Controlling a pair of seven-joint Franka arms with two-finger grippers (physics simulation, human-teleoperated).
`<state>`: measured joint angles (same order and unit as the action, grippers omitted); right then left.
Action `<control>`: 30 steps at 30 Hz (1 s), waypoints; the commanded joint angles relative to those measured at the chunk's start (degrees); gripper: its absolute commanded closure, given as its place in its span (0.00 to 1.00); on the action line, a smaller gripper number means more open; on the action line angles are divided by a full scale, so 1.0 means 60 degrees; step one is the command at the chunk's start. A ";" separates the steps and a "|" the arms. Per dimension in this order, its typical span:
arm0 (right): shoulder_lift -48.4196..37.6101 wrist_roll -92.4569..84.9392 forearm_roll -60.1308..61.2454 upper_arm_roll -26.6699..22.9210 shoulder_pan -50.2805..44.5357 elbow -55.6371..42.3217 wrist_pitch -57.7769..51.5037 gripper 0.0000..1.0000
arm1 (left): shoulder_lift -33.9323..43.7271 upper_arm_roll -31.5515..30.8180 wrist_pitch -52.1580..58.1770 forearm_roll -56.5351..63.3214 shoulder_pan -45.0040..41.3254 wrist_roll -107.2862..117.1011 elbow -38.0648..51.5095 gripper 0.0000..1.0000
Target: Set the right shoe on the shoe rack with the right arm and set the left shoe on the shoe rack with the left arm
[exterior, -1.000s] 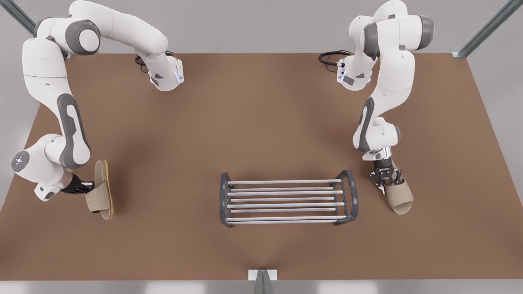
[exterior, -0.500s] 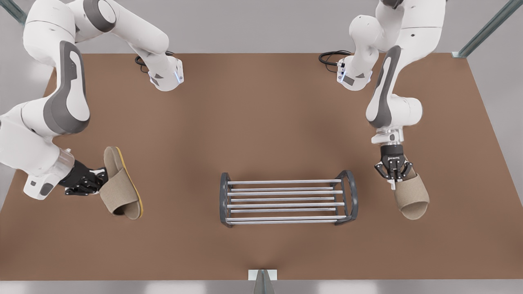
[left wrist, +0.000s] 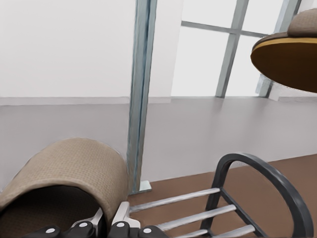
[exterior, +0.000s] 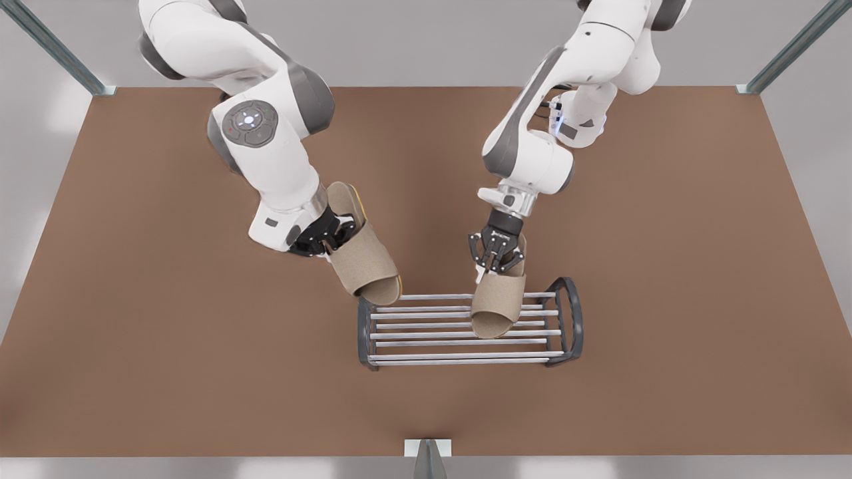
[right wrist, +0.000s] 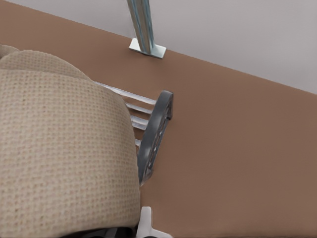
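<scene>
In the front view the shoe rack (exterior: 571,318) stands on the brown table (exterior: 665,299) just below the middle of the frame, its silver rods running across between the two dark arched end frames; the left gripper (exterior: 496,256) hangs over the rack's far rods, right of centre, clamped on the heel end of the left shoe (exterior: 496,307); that tan slipper lies over the rods with its open toe toward the frame's lower edge, though whether it touches them cannot be told; the right gripper (exterior: 326,236) is left of centre, above and beside the rack's left end frame, closed on the side of the right shoe (exterior: 363,263), which is tilted with a yellow sole edge showing and its toe reaching the rack's upper left corner; in the left wrist view the left shoe (left wrist: 69,168) sits close by the rods and an arched frame (left wrist: 257,168), with the brown sole of the right shoe (left wrist: 290,54) farther off; the right wrist view has the right shoe (right wrist: 59,148) in front of the rack's end frame (right wrist: 154,131), a metal post (right wrist: 143,25) standing at the table's edge beyond.
</scene>
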<state>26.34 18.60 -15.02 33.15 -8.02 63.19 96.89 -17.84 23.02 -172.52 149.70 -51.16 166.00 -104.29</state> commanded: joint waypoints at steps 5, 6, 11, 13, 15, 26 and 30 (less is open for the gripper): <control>0.0399 0.8311 -0.0998 -0.1129 -0.1562 -0.0132 0.0315 0.79 | -0.1407 0.0001 -0.0207 -0.0824 0.0777 0.8324 0.1225 0.79; 0.0473 0.8720 -0.0983 -0.1482 -0.2017 -0.0146 0.0535 0.79 | -0.1568 0.0001 -0.0206 -0.0824 0.0821 0.8324 0.1225 0.79; 0.1249 0.9117 -0.0969 -0.2112 -0.2720 -0.1127 0.0814 0.79 | -0.2007 0.0001 -0.0221 -0.0795 0.1011 0.8339 0.1210 0.79; 0.1440 0.9482 -0.0969 -0.2141 -0.2925 -0.1259 0.0974 0.79 | -0.2022 0.0001 -0.0236 -0.0795 0.1011 0.8397 0.1181 0.79; 0.1498 0.9541 -0.0969 -0.2448 -0.3262 -0.1259 0.1121 0.79 | -0.2022 0.0001 -0.0236 -0.0795 0.1011 0.8368 0.1152 0.79; 0.2377 0.9893 -0.1130 -0.3122 -0.3936 -0.1201 0.2191 0.79 | -0.1568 0.0235 -0.0368 -0.0693 0.0909 0.8221 0.0610 0.00; 0.2714 0.9849 -0.1291 -0.3122 -0.3936 -0.1157 0.2528 0.79 | -0.1363 0.0382 -0.0324 -0.0678 0.0675 0.8221 0.0317 0.00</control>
<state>42.43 65.00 -22.00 14.40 -31.61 56.26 109.74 -26.16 25.08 -174.47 145.61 -46.87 166.00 -102.23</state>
